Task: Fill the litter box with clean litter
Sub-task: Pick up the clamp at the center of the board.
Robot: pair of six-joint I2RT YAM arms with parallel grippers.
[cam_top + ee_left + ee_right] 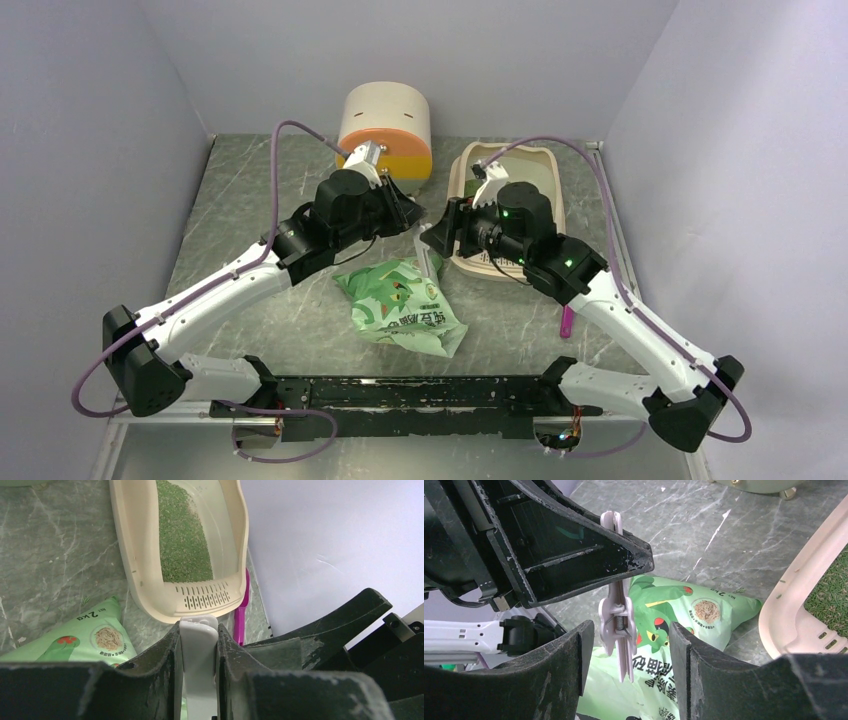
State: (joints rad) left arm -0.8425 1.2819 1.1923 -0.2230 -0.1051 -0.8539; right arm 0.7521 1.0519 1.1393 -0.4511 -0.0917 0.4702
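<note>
Litter box (131, 565) stands on the table (240, 190) at the far right, its slotted ledge toward the arms. Clean litter (182, 535) lies in it as a green layer covering much but not all of the visible floor, so the fill appears largely made. Whether the amount suffices is a judgement that cannot be confirmed, as depth cannot be read. The green bag (400, 305) lies flat on the table between the arms, near the box. Left gripper (198, 630): jaws pinching a white spring clip (616, 612), held upright above the bag. Right gripper (629, 630): jaws spread on either side of that clip's lower end, with a gap showing on each side. Likely remaining work is any topping-up and dealing with the clip and bag. In the top view the right arm covers most of the box. In the left wrist view its far end is cut off. The bag's mouth is not visible, so open or closed cannot be told. The magenta scoop (242, 607), beside the box, shows only in part.
</note>
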